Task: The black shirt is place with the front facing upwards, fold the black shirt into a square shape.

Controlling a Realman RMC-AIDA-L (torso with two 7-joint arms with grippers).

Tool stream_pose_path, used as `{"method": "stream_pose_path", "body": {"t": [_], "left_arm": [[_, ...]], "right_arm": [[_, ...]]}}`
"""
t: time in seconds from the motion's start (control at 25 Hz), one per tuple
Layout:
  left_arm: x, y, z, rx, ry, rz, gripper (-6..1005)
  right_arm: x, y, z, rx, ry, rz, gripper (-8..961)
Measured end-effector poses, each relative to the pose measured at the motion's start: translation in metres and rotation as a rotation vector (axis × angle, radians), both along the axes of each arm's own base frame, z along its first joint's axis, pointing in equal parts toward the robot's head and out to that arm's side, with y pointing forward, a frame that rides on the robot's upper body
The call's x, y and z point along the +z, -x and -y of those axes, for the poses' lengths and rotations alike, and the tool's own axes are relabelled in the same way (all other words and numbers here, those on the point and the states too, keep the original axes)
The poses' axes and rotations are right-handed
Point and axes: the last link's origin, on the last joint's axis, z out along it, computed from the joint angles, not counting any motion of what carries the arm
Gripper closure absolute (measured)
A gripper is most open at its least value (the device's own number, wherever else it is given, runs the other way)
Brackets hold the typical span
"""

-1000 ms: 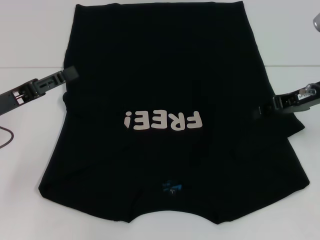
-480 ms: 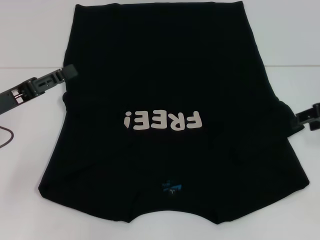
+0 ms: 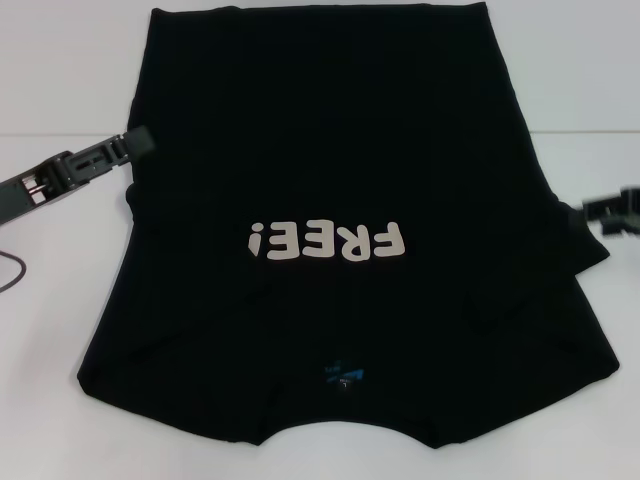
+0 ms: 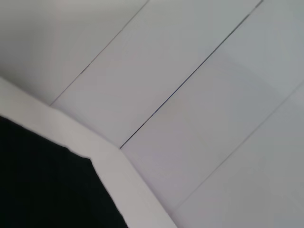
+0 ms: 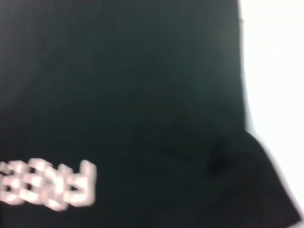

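The black shirt (image 3: 340, 230) lies flat across the centre of the desk (image 3: 60, 70), print up. My left hand (image 3: 135, 142) sits at its left edge, my right hand (image 3: 612, 212) at frame right; I cannot tell either's opening.

a plain white flat table top (image 3: 60, 80) fills the frame's edges; a thin dark cable loop (image 3: 10, 272) lies at the left edge, mid-height.
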Motion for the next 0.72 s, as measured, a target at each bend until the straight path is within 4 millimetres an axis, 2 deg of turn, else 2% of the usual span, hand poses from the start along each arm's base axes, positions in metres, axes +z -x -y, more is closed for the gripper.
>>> {"method": "stream_pose_path", "body": {"t": [0.12,0.24,0.52,0.72], "left_arm": [[0.003,0.006,0.004,0.043,0.047,0.020,403],[0.010,0.016,0.012,0.099,0.123,0.039,403],[0.012,0.038,0.041,0.178,0.309,-0.017,405],[0.010,0.046,0.054,0.217,0.418,-0.061,404]], "right_arm": [[0.004,0.013,-0.004,0.088,-0.082,-0.146,308],[0.010,0.022,-0.008,0.123,-0.132,-0.220,307],[0.021,0.031,-0.016,0.155,-0.164,-0.226,308],[0.027,0.036,-0.017,0.166,-0.137,-0.224,315]]}}
